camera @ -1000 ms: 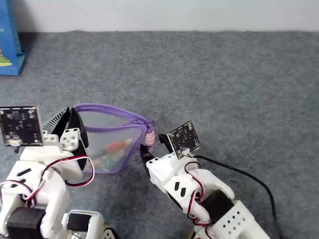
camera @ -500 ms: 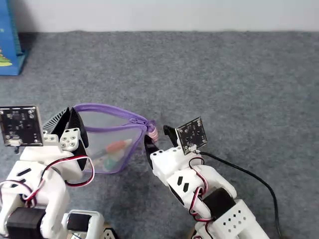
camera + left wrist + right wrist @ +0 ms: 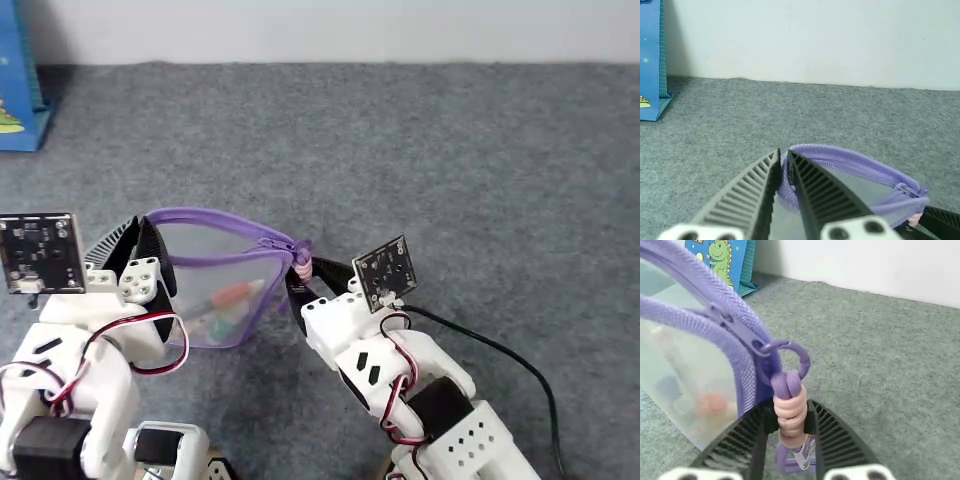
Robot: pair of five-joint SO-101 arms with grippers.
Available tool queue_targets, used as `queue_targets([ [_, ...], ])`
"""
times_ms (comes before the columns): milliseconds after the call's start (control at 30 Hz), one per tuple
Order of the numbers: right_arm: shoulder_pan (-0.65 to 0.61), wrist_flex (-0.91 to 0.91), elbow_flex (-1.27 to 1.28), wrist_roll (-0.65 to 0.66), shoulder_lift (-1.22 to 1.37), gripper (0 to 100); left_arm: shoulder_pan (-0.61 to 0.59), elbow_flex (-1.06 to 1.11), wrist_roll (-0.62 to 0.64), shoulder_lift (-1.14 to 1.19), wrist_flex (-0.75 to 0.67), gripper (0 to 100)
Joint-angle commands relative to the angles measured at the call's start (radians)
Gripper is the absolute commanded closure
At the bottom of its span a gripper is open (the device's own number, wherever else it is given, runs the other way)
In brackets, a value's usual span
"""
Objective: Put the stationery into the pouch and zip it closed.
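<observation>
closest to the high camera, the two white arms are sitting side by side at the near edge of the grey carpeted table (image 3: 450, 150). a black cable (image 3: 500, 355) is trailing across the carpet beside the right arm. the left gripper (image 3: 140, 225) is clenching the purple zip edge of the pouch (image 3: 215, 270) at its left end, with its ribbed black fingers (image 3: 810, 185) pressed together on the fabric. the right gripper (image 3: 305, 275) is grasping the pink and purple zip pull (image 3: 789, 407) at the pouch's right end, its jaws closed on either side of the coiled cord. the pouch is hanging between the two grippers, just above the carpet, clear-sided with a purple zip band. its mouth is gaping open, and the slider is sitting at the right end, where the pull's ring (image 3: 790, 357) is hooking into it. the stationery (image 3: 235, 295) is lying inside, low against the clear wall, with an orange piece among paler ones. farther back, a blue box (image 3: 15, 90) is standing at the table's far left corner. a white wall (image 3: 320, 30) is running along behind it.
</observation>
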Motion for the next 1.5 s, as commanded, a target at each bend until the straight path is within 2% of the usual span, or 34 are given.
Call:
queue_targets([
  [0, -0.007, -0.010, -0.057, 0.012, 0.005, 99.0, -0.002, 0.113, -0.017, 0.018, 0.015, 99],
  [167, 0.002, 0.048, -0.064, 0.046, -0.030, 99.0, -0.002, 0.114, -0.017, 0.018, 0.015, 99],
  [300, 0.048, 0.188, -0.063, 0.054, -0.163, 99.1, 0.005, 0.114, -0.017, 0.018, 0.000, 99],
  [433, 0.056, 0.372, -0.064, 0.055, -0.366, 99.1, 0.008, 0.111, -0.014, 0.026, -0.114, 98],
  [533, 0.056, 0.492, -0.064, 0.055, -0.499, 99.1, 0.046, 0.116, -0.017, 0.032, -0.175, 88],
  [667, 0.054, 0.598, -0.087, 0.046, -0.490, 99.1, 0.213, 0.114, -0.012, 0.091, -0.175, 69],
  [800, 0.053, 0.611, -0.124, 0.046, -0.499, 99.1, 0.327, 0.113, -0.006, 0.187, -0.210, 67],
  [967, -0.007, 0.633, -0.126, 0.046, -0.499, 99.1, 0.394, 0.099, -0.008, 0.250, -0.215, 67],
  [1233, -0.036, 0.639, -0.127, 0.000, -0.499, 99.1, 0.411, -0.025, -0.003, 0.253, -0.169, 67],
  [1467, -0.038, 0.657, -0.187, -0.005, -0.501, 99.1, 0.440, 0.074, 0.000, 0.261, -0.345, 67],
])
